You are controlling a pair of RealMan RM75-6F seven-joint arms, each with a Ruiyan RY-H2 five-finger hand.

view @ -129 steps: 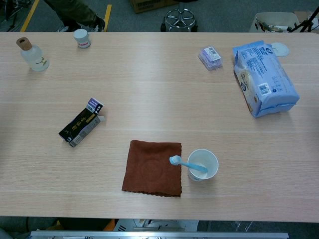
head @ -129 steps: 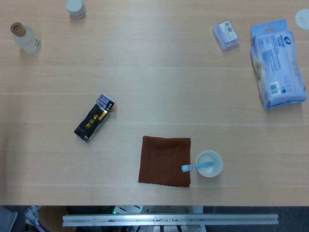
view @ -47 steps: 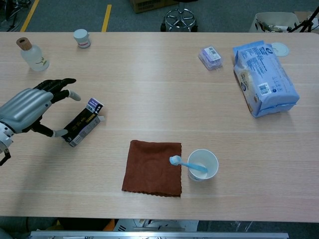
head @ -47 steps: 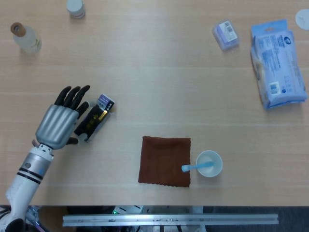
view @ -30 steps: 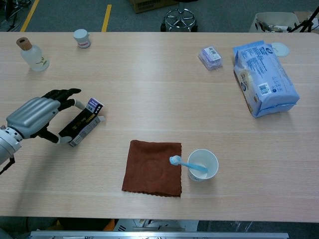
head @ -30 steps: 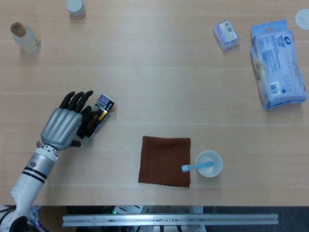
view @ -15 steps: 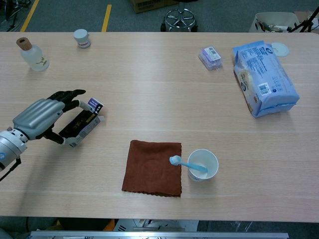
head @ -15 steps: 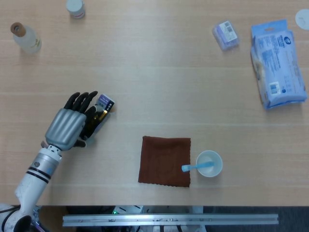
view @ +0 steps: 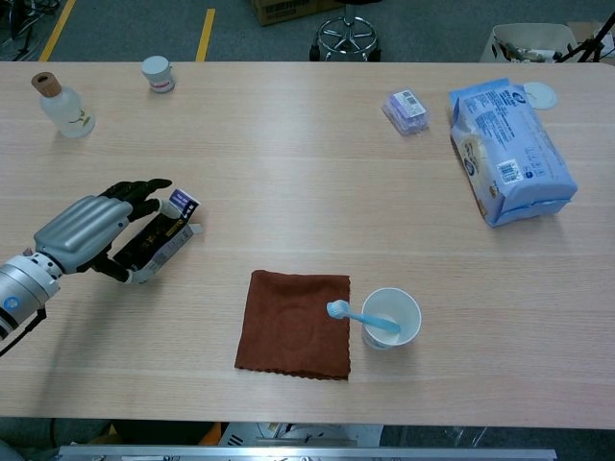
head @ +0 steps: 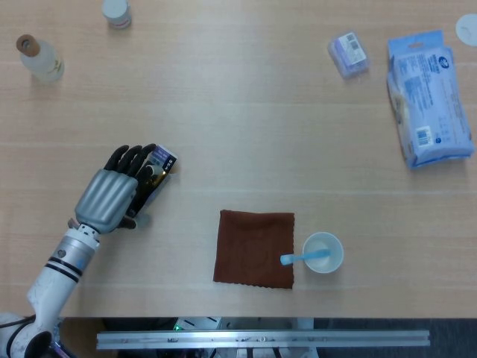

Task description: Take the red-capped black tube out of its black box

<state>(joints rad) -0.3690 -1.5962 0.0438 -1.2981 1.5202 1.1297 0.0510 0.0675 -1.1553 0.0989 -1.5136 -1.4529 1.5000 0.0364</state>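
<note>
Head view: the left hand [head: 112,195] lies over the black box [head: 153,179] on the pale wooden table [head: 246,127], thumb and fingers spread around the box's two ends; whether they actually grip it cannot be told. The box's flap end points up and right. No red-capped tube shows, so it is presumably inside, and the task looks barely begun.

Chest view: the left hand [view: 88,230] covers the box [view: 161,240] from the left. The right hand is absent. Grey floor and a chair base lie beyond the table's far edge.
</note>
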